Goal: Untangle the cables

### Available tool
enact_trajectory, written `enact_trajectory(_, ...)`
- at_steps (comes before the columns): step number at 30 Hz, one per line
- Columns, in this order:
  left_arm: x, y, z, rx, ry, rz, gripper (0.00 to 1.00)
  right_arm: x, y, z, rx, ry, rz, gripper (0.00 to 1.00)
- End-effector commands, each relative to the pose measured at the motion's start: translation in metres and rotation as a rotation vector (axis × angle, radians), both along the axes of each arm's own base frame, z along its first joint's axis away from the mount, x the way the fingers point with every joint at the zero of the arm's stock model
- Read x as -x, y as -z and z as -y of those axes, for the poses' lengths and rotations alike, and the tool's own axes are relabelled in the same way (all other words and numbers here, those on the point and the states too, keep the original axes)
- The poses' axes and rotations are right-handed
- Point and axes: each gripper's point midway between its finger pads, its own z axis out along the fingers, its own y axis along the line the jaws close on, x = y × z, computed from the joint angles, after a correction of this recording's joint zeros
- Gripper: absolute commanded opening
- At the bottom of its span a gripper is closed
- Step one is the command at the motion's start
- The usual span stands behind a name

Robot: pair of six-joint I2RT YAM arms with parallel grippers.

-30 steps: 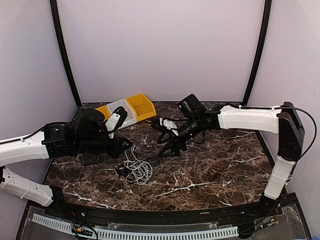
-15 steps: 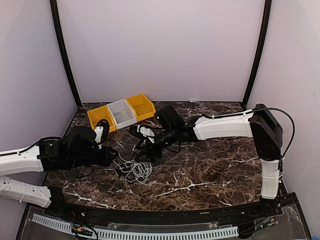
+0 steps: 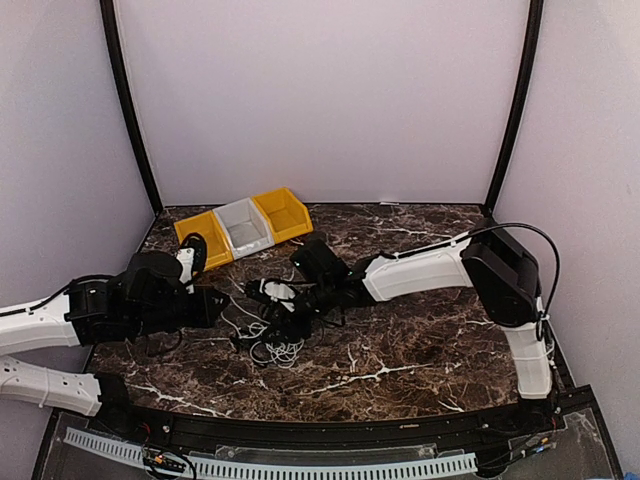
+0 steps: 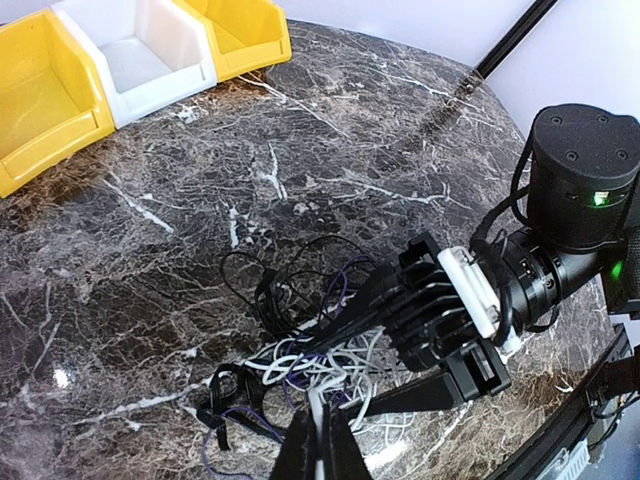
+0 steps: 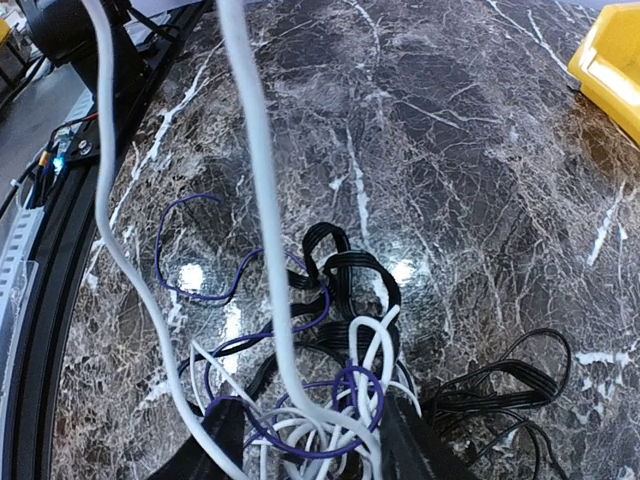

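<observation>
While the left fingers (image 4: 300,450) are clamping a white cable (image 5: 262,230) (running slack up from the heap), the right fingers (image 5: 222,445) are standing apart astride the cables (image 3: 272,335) on the table (image 3: 430,330). Next, I judge: closing on one strand, then drawing apart.

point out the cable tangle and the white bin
cable tangle (image 3: 282,348), top view, white loops at its near side
white bin (image 4: 135,60), left wrist view, bare floor inside it
</observation>
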Motion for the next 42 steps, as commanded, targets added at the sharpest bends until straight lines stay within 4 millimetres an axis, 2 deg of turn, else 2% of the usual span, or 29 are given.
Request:
enact_trajectory(1,-0.009,-0.056,-0.014,0.056,-0.066,0.113,0.00,-0.001,0.014,-0.002,0.003,0.009,0.007,0.43)
enact_trajectory(2,-0.011,-0.084,-0.016,0.089,-0.080,0.161,0.00,-0.001,0.018,-0.001,0.013,0.010,0.002,0.40)
enact_trajectory(3,-0.011,-0.094,-0.020,0.068,-0.074,0.185,0.00,0.000,0.022,0.000,0.020,0.010,-0.004,0.37)
enact_trajectory(5,-0.012,-0.154,-0.028,0.105,-0.089,0.286,0.00,0.001,0.031,0.002,0.036,0.011,-0.014,0.30)
enact_trajectory(6,-0.013,-0.168,-0.034,0.099,-0.108,0.313,0.00,0.002,0.034,0.002,0.043,0.011,-0.018,0.28)
enact_trajectory(7,-0.012,-0.198,-0.042,0.108,-0.121,0.365,0.00,0.001,0.038,0.003,0.050,0.015,-0.023,0.28)
enact_trajectory(8,-0.011,-0.213,-0.045,0.114,-0.124,0.390,0.00,0.002,0.042,0.004,0.056,0.016,-0.027,0.28)
enact_trajectory(9,-0.008,-0.241,-0.052,0.133,-0.130,0.440,0.00,0.001,0.044,0.004,0.061,0.019,-0.029,0.28)
enact_trajectory(10,-0.007,-0.254,-0.055,0.139,-0.130,0.464,0.00,0.002,0.049,0.005,0.068,0.020,-0.036,0.27)
enact_trajectory(11,-0.003,-0.283,-0.063,0.162,-0.135,0.517,0.00,0.003,0.051,0.005,0.072,0.021,-0.042,0.25)
enact_trajectory(12,-0.003,-0.293,-0.064,0.161,-0.135,0.534,0.00,0.004,0.054,0.005,0.077,0.020,-0.050,0.24)
enact_trajectory(13,-0.001,-0.316,-0.068,0.167,-0.135,0.575,0.00,0.004,0.056,0.005,0.080,0.019,-0.056,0.24)
enact_trajectory(15,0.001,-0.342,-0.070,0.159,-0.128,0.621,0.00,0.005,0.059,0.006,0.085,0.020,-0.063,0.22)
enact_trajectory(20,0.001,-0.374,-0.068,0.140,-0.113,0.686,0.00,0.004,0.063,0.007,0.096,0.023,-0.059,0.15)
enact_trajectory(22,0.003,-0.386,-0.070,0.159,-0.113,0.719,0.00,0.004,0.067,0.008,0.105,0.022,-0.057,0.09)
enact_trajectory(24,0.012,-0.414,-0.082,0.206,-0.123,0.775,0.00,0.004,0.071,0.010,0.115,0.023,-0.056,0.00)
enact_trajectory(25,0.013,-0.422,-0.083,0.217,-0.124,0.786,0.00,0.005,0.073,0.011,0.120,0.022,-0.061,0.00)
enact_trajectory(26,0.021,-0.440,-0.093,0.246,-0.134,0.816,0.00,0.006,0.075,0.012,0.124,0.020,-0.063,0.00)
enact_trajectory(27,0.019,-0.442,-0.088,0.236,-0.117,0.813,0.00,0.006,0.076,0.013,0.127,0.021,-0.063,0.00)
enact_trajectory(28,0.028,-0.462,-0.098,0.274,-0.121,0.842,0.00,0.006,0.078,0.013,0.131,0.021,-0.064,0.00)
enact_trajectory(29,0.024,-0.460,-0.087,0.254,-0.091,0.827,0.00,0.006,0.078,0.013,0.131,0.023,-0.061,0.00)
enact_trajectory(30,0.033,-0.475,-0.091,0.291,-0.068,0.850,0.00,0.005,0.079,0.014,0.134,0.024,-0.060,0.00)
enact_trajectory(31,0.030,-0.474,-0.083,0.282,-0.047,0.842,0.00,0.005,0.081,0.014,0.137,0.025,-0.056,0.00)
enact_trajectory(33,0.036,-0.485,-0.079,0.312,-0.011,0.863,0.00,0.003,0.083,0.016,0.144,0.035,-0.047,0.00)
enact_trajectory(35,0.040,-0.491,-0.082,0.326,-0.009,0.883,0.00,0.002,0.084,0.017,0.151,0.042,-0.042,0.00)
enact_trajectory(37,0.036,-0.488,-0.084,0.306,-0.034,0.884,0.00,0.002,0.085,0.019,0.160,0.042,-0.037,0.06)
enact_trajectory(39,0.029,-0.477,-0.083,0.260,-0.056,0.867,0.00,0.002,0.083,0.022,0.168,0.036,-0.029,0.06)
enact_trajectory(41,0.018,-0.453,-0.073,0.200,-0.057,0.827,0.00,0.000,0.079,0.025,0.167,0.038,-0.018,0.06)
enact_trajectory(42,0.017,-0.449,-0.076,0.195,-0.069,0.821,0.00,0.000,0.075,0.026,0.165,0.039,-0.016,0.07)
